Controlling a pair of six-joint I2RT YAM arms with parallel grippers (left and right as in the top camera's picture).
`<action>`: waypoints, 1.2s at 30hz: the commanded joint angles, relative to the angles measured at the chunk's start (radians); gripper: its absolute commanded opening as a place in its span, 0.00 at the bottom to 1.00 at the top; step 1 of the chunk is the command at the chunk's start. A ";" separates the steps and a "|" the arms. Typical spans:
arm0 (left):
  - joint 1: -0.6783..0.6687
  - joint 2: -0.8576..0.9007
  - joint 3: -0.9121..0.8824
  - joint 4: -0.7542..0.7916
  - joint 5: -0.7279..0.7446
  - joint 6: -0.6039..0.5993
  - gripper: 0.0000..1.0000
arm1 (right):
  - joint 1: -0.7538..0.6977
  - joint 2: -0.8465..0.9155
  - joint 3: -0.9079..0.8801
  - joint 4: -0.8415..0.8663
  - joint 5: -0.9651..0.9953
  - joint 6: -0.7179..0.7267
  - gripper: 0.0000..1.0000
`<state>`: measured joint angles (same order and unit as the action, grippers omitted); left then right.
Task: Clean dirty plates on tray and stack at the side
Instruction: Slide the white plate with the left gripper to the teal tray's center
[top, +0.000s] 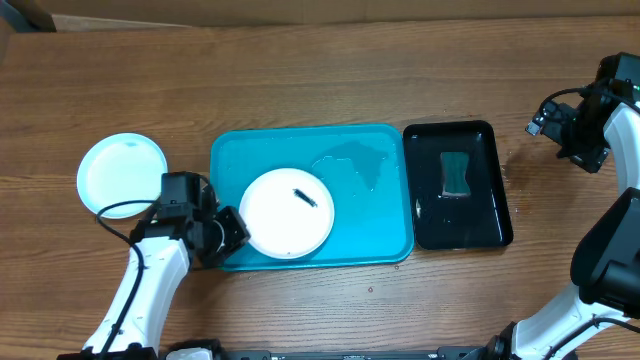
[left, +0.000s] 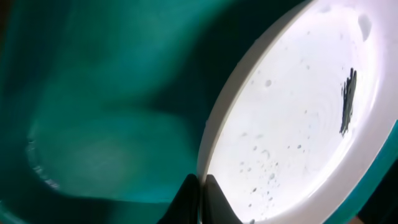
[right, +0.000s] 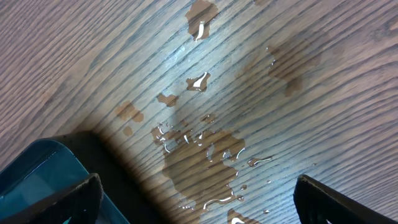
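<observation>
A white plate (top: 287, 212) with a small dark smear (top: 305, 196) lies on the turquoise tray (top: 370, 150), towards its left side. My left gripper (top: 235, 228) is shut on the plate's left rim. In the left wrist view its fingers (left: 200, 194) pinch the rim of the wet white plate (left: 292, 137), with the smear (left: 348, 102) on the far side. A pale, light cyan plate (top: 122, 172) lies on the table left of the tray. No yellow-green plate shows. My right gripper (top: 575, 135) is open and empty at the far right, fingers wide apart (right: 199, 205) above wet wood.
A glossy black tray (top: 490, 215) holding a green sponge (top: 457, 172) stands right of the turquoise tray; its corner shows in the right wrist view (right: 37, 177). Water is puddled on the table (right: 202, 152) and on the turquoise tray's right half (top: 355, 160).
</observation>
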<state>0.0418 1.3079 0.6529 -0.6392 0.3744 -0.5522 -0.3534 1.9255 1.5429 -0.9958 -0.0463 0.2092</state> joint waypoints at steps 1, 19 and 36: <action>-0.053 0.008 -0.003 0.044 0.041 -0.074 0.04 | -0.002 -0.008 0.027 0.003 0.000 0.005 1.00; -0.275 0.246 0.373 -0.114 -0.120 -0.060 0.04 | -0.002 -0.008 0.027 0.003 0.000 0.005 1.00; -0.371 0.462 0.534 -0.132 -0.221 0.011 0.04 | -0.002 -0.008 0.027 0.003 0.000 0.005 1.00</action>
<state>-0.3019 1.7573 1.1606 -0.7769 0.2150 -0.5682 -0.3538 1.9255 1.5429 -0.9958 -0.0479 0.2089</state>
